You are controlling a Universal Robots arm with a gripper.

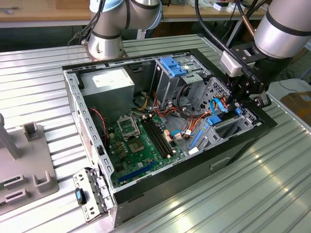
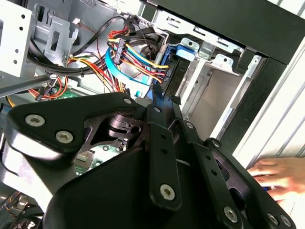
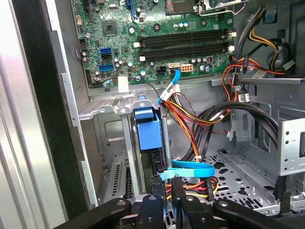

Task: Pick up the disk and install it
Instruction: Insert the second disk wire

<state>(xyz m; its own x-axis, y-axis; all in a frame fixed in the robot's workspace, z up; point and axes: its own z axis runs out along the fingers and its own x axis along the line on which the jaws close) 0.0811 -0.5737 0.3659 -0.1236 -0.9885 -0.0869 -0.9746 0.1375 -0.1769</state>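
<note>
One disk [image 3: 146, 135], one gripper [image 3: 165, 188].

Blue-framed disk [image 3: 147, 129] stands on edge in the case's bay.

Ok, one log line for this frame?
gripper: inside open black computer case, at drive bay | blue-framed dark grey rectangular disk: on edge in bay, next to gripper | hold: cannot tell

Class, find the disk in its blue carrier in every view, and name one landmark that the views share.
Exterior view: the disk sits in the drive bay near the case's corner, at the exterior view's right.
Second wrist view: the disk is beside the coloured wire bundle.
First wrist view: the disk is in the bay, just past the motherboard's edge.
Shared landmark: the light-blue flat cable.
</note>
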